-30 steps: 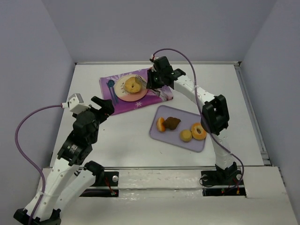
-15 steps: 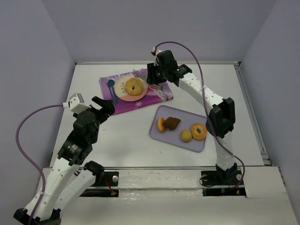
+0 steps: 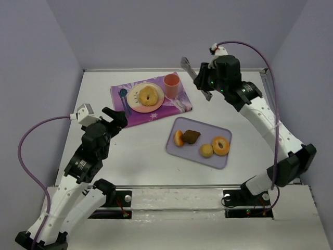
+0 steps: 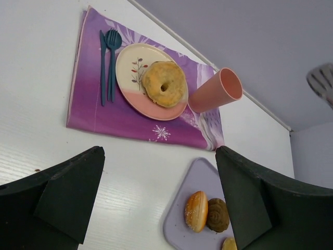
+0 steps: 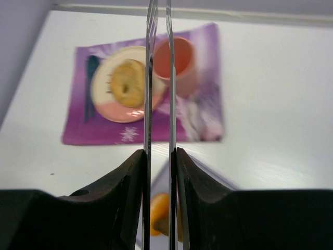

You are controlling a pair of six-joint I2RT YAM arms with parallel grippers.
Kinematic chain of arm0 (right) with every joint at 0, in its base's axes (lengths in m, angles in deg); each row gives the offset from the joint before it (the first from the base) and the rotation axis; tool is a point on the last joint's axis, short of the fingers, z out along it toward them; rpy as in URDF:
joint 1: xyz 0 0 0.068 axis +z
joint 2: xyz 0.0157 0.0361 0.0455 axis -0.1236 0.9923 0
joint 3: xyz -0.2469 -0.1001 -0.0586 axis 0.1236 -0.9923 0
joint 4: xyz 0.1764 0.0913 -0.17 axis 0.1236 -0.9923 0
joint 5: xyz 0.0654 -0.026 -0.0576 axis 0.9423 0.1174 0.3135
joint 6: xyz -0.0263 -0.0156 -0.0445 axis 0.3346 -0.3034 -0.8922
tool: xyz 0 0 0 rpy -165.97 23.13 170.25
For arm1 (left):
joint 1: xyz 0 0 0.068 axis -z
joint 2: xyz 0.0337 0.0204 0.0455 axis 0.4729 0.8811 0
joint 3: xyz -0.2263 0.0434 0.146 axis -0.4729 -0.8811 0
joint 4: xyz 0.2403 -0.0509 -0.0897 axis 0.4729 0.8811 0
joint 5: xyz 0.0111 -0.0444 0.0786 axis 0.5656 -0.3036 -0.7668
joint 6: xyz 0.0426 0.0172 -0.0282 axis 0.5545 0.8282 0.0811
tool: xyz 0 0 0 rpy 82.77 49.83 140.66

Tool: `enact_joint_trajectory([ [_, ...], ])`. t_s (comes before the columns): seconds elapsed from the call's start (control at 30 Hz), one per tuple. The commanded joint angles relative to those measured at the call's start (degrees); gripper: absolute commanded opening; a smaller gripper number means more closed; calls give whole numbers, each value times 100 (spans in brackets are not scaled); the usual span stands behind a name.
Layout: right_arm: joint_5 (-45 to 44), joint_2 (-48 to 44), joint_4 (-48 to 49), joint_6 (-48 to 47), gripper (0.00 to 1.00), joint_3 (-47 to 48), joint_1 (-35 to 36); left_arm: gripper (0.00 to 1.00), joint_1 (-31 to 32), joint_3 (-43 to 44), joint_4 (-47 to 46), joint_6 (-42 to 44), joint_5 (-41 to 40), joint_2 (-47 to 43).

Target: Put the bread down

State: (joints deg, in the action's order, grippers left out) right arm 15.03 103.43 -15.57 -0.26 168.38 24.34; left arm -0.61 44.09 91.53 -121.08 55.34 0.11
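Nearest us, the left gripper (image 3: 115, 117) hovers over the table (image 3: 140, 153), jaws spread wide and empty, so we judge it idle. Beyond it, a lavender tray (image 3: 210, 130) holds smaller food pieces. Farther on, the bread (image 3: 149, 96) lies flat on the plate (image 3: 133, 97), which sits on a purple placemat (image 3: 140, 117) beside an orange cup (image 3: 171, 84) — the placing looks done. Farthest, the right gripper (image 5: 158, 156) hangs high, fingers pinched narrow on metal tongs (image 3: 187, 66) that carry nothing — likely clear of the bread so it lies undisturbed.
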Motion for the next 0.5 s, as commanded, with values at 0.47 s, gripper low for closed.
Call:
enact_joint_trajectory([
  [0.47,-159,-220,804,320,44,-3658,-3750,99,-28,-29,-401,-93,59,559],
])
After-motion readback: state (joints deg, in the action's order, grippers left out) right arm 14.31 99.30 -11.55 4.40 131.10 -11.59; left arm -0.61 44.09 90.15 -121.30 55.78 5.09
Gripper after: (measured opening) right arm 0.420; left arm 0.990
